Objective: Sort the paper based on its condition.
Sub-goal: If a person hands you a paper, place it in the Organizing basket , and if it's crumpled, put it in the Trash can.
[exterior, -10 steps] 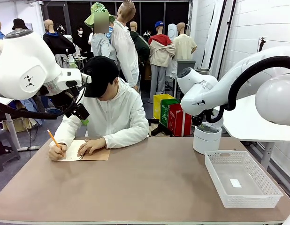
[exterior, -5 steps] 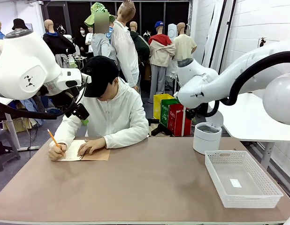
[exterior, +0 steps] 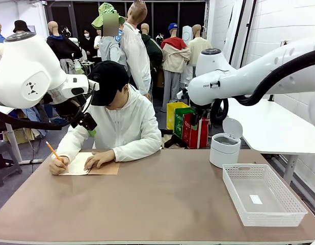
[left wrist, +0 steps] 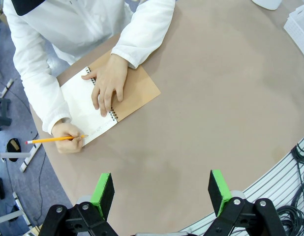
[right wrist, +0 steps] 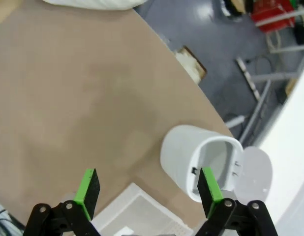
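Left claw [left wrist: 161, 191]: jaws spread wide, holding nothing, over bare table [left wrist: 216, 98]; right claw [right wrist: 148, 189] likewise spread and empty, near table's far edge; white bin [right wrist: 184, 157], lid flipped up, just past its pads; mesh basket [exterior: 264, 222] near bin; I see broad free tabletop mid-span; person's hands on notebook [left wrist: 139, 91] at far left, pencil [left wrist: 53, 140] in one; where loose paper lies I cannot tell.
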`<move>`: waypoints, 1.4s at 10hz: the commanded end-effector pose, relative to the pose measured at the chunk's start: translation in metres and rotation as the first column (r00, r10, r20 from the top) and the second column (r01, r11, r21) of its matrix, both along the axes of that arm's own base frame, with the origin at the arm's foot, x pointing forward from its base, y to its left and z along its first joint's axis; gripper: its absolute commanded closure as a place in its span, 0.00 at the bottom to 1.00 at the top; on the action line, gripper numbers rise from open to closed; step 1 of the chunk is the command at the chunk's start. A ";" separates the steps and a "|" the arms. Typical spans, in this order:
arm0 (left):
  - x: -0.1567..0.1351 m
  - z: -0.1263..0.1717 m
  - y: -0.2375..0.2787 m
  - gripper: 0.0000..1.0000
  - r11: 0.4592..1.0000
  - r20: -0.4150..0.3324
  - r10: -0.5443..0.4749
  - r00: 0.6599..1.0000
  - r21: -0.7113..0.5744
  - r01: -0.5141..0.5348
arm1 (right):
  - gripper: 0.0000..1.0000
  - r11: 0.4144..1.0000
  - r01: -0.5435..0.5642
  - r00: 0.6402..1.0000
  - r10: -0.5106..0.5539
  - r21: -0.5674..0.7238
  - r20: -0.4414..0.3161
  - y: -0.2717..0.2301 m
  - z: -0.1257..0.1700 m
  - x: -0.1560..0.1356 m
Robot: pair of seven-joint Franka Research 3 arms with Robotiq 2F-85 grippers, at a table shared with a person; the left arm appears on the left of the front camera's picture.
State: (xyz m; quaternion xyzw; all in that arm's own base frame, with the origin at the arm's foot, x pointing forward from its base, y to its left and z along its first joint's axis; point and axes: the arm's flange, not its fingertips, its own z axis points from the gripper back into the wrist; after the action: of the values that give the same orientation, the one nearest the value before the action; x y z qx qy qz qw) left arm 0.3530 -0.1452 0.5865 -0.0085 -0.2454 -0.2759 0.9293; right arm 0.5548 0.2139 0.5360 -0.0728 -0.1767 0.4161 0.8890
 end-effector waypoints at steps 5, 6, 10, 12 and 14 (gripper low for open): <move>0.000 0.001 0.001 0.00 1.000 0.004 0.000 1.000 -0.005 0.000 | 0.00 0.982 -0.123 0.992 0.120 0.141 0.027 -0.016 -0.012 -0.047; 0.000 0.001 0.001 0.00 1.000 0.004 0.000 1.000 -0.005 0.000 | 0.00 0.987 -0.054 0.998 0.052 0.149 0.019 -0.007 -0.005 -0.040; 0.000 0.001 0.001 0.00 1.000 0.004 0.000 1.000 -0.005 0.000 | 0.00 0.987 -0.066 0.998 0.064 0.144 0.022 -0.008 -0.005 -0.043; 0.000 0.001 0.001 0.00 1.000 0.004 0.000 1.000 -0.005 0.000 | 0.00 0.964 -0.057 0.998 0.055 0.259 0.015 0.002 0.011 -0.054; 0.000 0.001 0.001 0.00 1.000 0.004 0.000 1.000 -0.005 0.000 | 0.00 0.947 -0.092 0.996 0.093 0.306 0.010 0.003 0.017 -0.075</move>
State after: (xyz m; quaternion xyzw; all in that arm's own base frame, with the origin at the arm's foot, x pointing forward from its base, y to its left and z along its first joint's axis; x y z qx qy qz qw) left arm 0.3530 -0.1452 0.5865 -0.0085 -0.2453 -0.2759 0.9293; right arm 0.4929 0.2266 0.5538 0.0500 -0.2379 0.4173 0.8756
